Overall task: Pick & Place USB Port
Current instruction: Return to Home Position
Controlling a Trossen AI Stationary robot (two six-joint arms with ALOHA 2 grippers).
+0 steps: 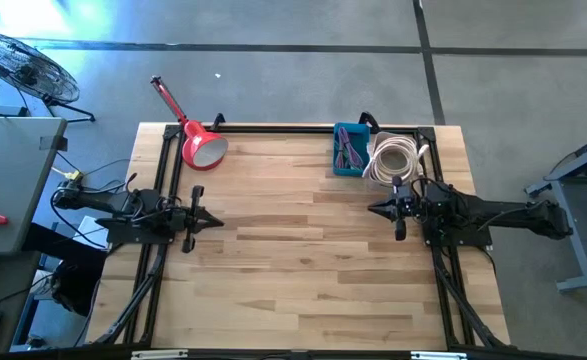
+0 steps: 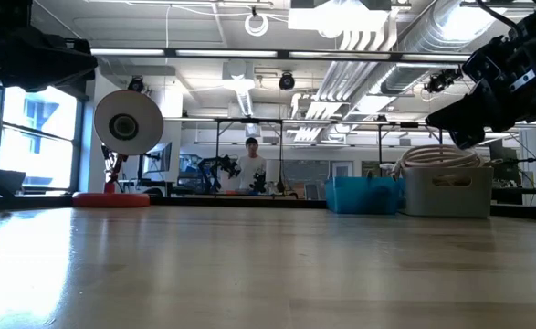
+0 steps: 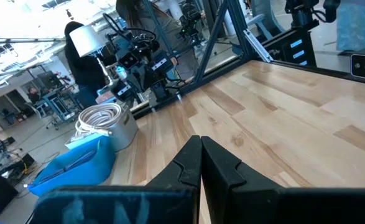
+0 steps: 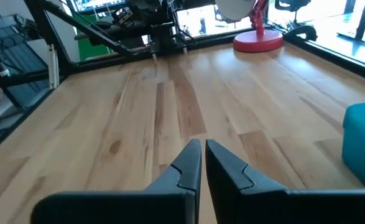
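Observation:
A blue bin (image 1: pixel 350 149) with purple cables and a grey bin (image 1: pixel 395 160) heaped with coiled white cable stand at the table's far right; they also show in the low view as blue bin (image 2: pixel 362 195) and grey bin (image 2: pixel 446 187). My right gripper (image 1: pixel 376 209) hovers above the table just near the grey bin, shut and empty, its fingers (image 4: pixel 202 155) together. My left gripper (image 1: pixel 218 221) hovers at the table's left side, shut and empty, seen in its wrist view (image 3: pixel 201 149). No separate USB part shows.
A red desk lamp (image 1: pixel 199 145) stands at the far left of the table, its base (image 2: pixel 110 198) on the wood. A black frame (image 1: pixel 273 127) runs along the far edge. The wooden table top (image 1: pixel 293 260) lies bare between the arms. A person (image 2: pixel 252 164) stands far behind.

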